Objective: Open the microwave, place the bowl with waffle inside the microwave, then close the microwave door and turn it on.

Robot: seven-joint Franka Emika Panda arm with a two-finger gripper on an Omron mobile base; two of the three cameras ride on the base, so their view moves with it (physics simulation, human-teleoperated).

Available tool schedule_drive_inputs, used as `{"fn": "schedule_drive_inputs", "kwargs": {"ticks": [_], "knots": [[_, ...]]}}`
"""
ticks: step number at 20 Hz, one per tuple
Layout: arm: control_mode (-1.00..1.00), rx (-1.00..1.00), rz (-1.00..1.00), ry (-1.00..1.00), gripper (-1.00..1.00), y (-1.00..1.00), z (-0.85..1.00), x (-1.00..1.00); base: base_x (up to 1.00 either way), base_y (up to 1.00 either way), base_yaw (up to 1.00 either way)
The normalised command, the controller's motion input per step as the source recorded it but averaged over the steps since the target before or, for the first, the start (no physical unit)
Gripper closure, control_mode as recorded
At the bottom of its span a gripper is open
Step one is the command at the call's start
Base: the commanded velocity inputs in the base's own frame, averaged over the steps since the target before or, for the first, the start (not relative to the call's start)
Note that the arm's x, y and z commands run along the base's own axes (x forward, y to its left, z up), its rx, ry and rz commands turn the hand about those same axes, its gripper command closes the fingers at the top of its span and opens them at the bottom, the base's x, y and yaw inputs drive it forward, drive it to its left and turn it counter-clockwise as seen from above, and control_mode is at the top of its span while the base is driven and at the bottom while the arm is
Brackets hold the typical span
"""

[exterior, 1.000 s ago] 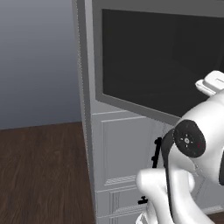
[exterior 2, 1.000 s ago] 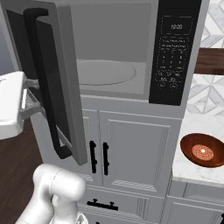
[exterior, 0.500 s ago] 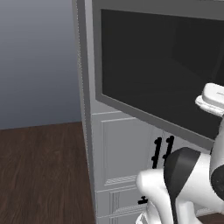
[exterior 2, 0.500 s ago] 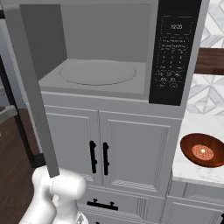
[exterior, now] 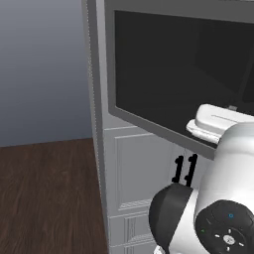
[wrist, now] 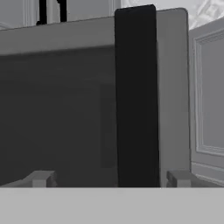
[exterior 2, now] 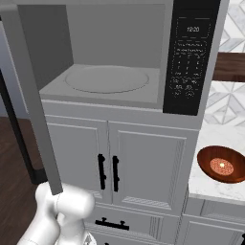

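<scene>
- Left base view: microwave door [exterior: 168, 84] swung wide open, dark glass facing the camera, lower edge running down toward 4 o'clock. White part of the arm resting near that edge at 3 o'clock. Cabinet doors [exterior: 149, 173] below, with small black handles.
- Right base view: microwave [exterior 2: 119, 62] open, cavity empty, round turntable [exterior 2: 106, 79] bare. Door seen edge-on at 9 o'clock, black handle [exterior 2: 16, 129] behind it. Bowl [exterior 2: 223, 165] with waffle [exterior 2: 221, 166] waiting on the white surface [exterior 2: 206, 186] at 4 o'clock, well apart from the cavity. Control panel [exterior 2: 190, 57] at 1 o'clock.
- Hand view: black handle bar standing upright between the two fingertips [wrist: 40, 178] of the end effector [wrist: 109, 179]. Tips spread on either side of the bar, apparently not pressing, so judged open around the handle.
- Risk, as a judgement: pulling back sideways could catch a finger on the bar and drag the door partly shut, blocking the bowl's way in. Swinging toward the bowl could knock the arm against the open door.
</scene>
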Motion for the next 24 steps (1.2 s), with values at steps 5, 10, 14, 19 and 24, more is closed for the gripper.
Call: {"fn": "schedule_drive_inputs", "kwargs": {"ticks": [5, 10, 14, 19, 24], "knots": [[-1.00, 0.05, 0.13, 0.05, -1.00, -0.19, -0.06, -0.35, 0.00, 0.00, 0.00], [-1.00, 0.11, 0.33, -0.02, -1.00, -0.96, -0.16, -0.15, 0.00, 0.00, 0.00], [-1.00, 0.08, 0.34, -0.02, -1.00, -0.82, -0.21, -0.28, 0.00, 0.00, 0.00], [-1.00, 0.10, 0.65, 0.02, -1.00, -0.52, -0.30, -0.19, 0.00, 0.00, 0.00], [-1.00, 0.17, 0.70, 0.03, -1.00, -0.44, -0.21, 0.00, 0.00, 0.00, 0.00]]}}
